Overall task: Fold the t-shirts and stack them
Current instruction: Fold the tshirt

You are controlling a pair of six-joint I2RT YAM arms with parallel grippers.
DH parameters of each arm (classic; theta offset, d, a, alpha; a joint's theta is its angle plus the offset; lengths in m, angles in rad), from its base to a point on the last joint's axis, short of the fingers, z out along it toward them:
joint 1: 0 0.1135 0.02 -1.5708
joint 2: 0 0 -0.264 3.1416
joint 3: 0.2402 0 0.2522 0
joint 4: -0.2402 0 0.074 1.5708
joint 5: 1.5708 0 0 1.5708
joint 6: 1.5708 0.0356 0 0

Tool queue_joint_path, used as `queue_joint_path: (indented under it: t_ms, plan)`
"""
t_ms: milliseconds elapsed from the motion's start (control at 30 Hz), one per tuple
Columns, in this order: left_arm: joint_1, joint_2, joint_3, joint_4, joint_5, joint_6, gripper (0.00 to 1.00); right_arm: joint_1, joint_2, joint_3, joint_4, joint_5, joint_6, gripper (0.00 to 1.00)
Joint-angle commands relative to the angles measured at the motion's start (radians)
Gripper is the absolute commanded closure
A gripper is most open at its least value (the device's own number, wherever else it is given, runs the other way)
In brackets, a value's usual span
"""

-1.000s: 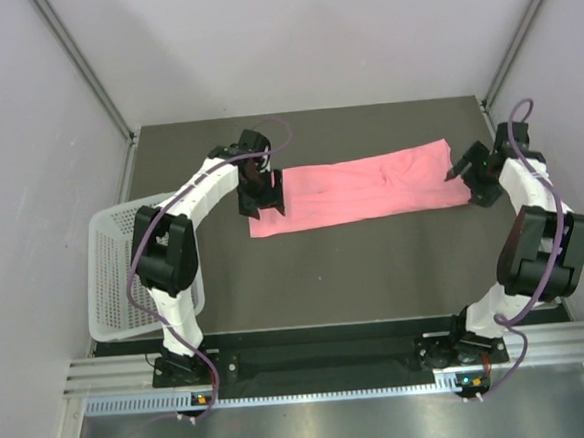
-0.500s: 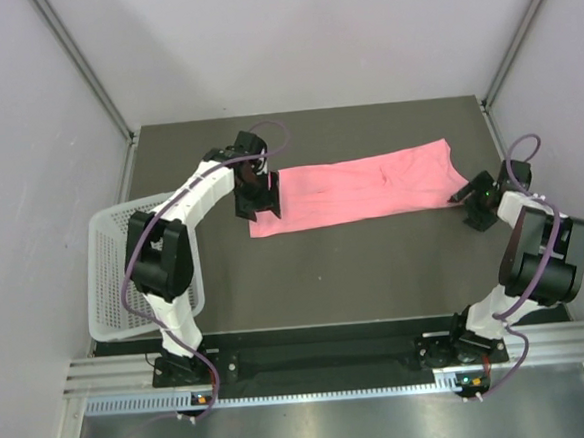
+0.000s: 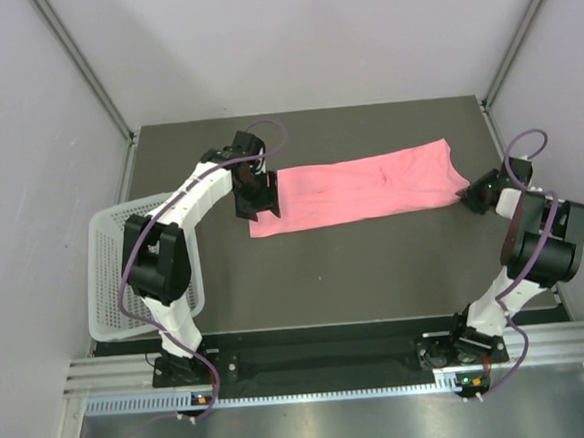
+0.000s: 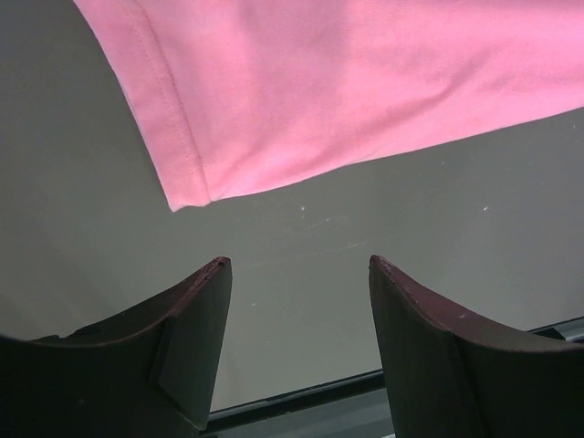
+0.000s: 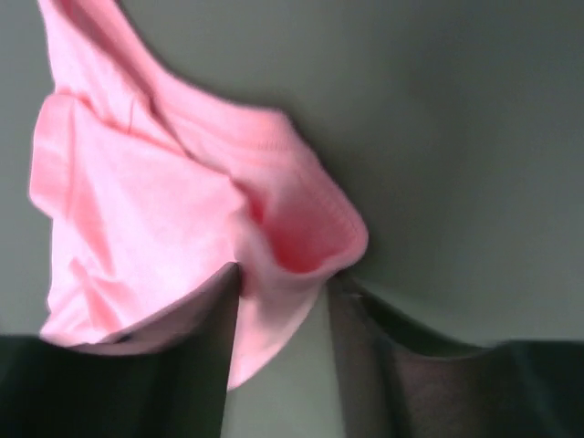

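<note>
The salmon-pink t-shirt (image 3: 360, 187) lies folded into a long strip across the dark table. My left gripper (image 3: 254, 198) hovers over its left end. In the left wrist view the jaws (image 4: 299, 265) stand open with only bare table between them, and the t-shirt's hemmed corner (image 4: 182, 182) lies just beyond the tips. My right gripper (image 3: 474, 196) is low at the strip's right end. Its wrist view shows the jaws (image 5: 283, 274) partly closed around a bunched collar fold of the t-shirt (image 5: 301, 237), and table still shows in the gap.
A white perforated basket (image 3: 115, 271) hangs over the table's left edge beside the left arm. Grey walls close in the table (image 3: 375, 263) at the back and on both sides. The right arm stands near the right table edge.
My right gripper has dropped and drawn back to the shirt's right end, its jaws narrowing around the fabric. The left gripper has barely shifted and stays open.
</note>
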Motion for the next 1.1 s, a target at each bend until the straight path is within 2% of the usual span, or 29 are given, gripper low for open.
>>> queue_joint_path:
  t_ms: [0,67,100,200,300,433,467,500,600,633,700,767,800,967,1000,1067]
  plan:
    - [0.001,-0.037,-0.006,0.023,0.018,-0.017,0.34,-0.009,0.094,0.074,0.016,0.070,-0.018,0.82]
    - [0.000,-0.045,-0.007,0.022,0.012,-0.020,0.35,-0.009,0.134,0.161,-0.003,0.087,-0.021,0.98]
    - [-0.006,-0.046,-0.009,0.017,0.006,-0.022,0.35,-0.008,0.176,0.230,-0.013,0.091,-0.021,1.00]
    - [-0.032,-0.056,-0.009,0.005,-0.022,-0.017,0.35,0.003,0.267,0.359,-0.062,0.120,-0.053,1.00]
    - [-0.071,-0.050,-0.001,-0.024,-0.068,0.004,0.33,0.009,0.385,0.559,-0.116,0.148,-0.072,1.00]
    - [-0.109,-0.040,0.016,-0.051,-0.098,0.037,0.31,0.014,0.561,0.908,-0.218,0.125,-0.110,0.98]
    - [-0.112,-0.040,0.020,-0.049,-0.097,0.041,0.30,0.020,0.603,0.980,-0.266,0.120,-0.122,0.96]
    - [-0.114,-0.039,0.023,-0.044,-0.092,0.041,0.30,0.023,0.675,1.109,-0.303,0.114,-0.141,0.85]
    - [-0.106,-0.023,0.054,-0.006,-0.091,0.063,0.25,0.041,0.732,1.244,-0.459,0.084,-0.162,0.58]
    - [-0.100,0.005,0.075,-0.001,-0.091,0.079,0.25,0.047,0.725,1.279,-0.504,0.105,-0.168,0.54]
    - [-0.064,0.042,0.159,0.002,-0.088,0.086,0.25,0.067,0.653,1.267,-0.588,0.131,-0.193,0.44]
    - [-0.030,0.095,0.203,0.024,-0.044,0.095,0.24,0.090,0.538,1.197,-0.656,0.185,-0.221,0.38]
    - [0.008,0.110,0.233,0.041,-0.020,0.100,0.24,0.098,0.492,1.112,-0.664,0.209,-0.222,0.32]
    - [0.099,0.242,0.334,0.097,0.108,0.147,0.24,0.188,0.178,0.829,-0.684,0.202,-0.219,0.28]
    - [0.116,0.262,0.367,0.103,0.136,0.156,0.24,0.207,0.139,0.730,-0.672,0.177,-0.218,0.28]
    - [0.125,0.326,0.407,0.097,0.194,0.182,0.25,0.276,0.073,0.645,-0.650,0.093,-0.202,0.28]
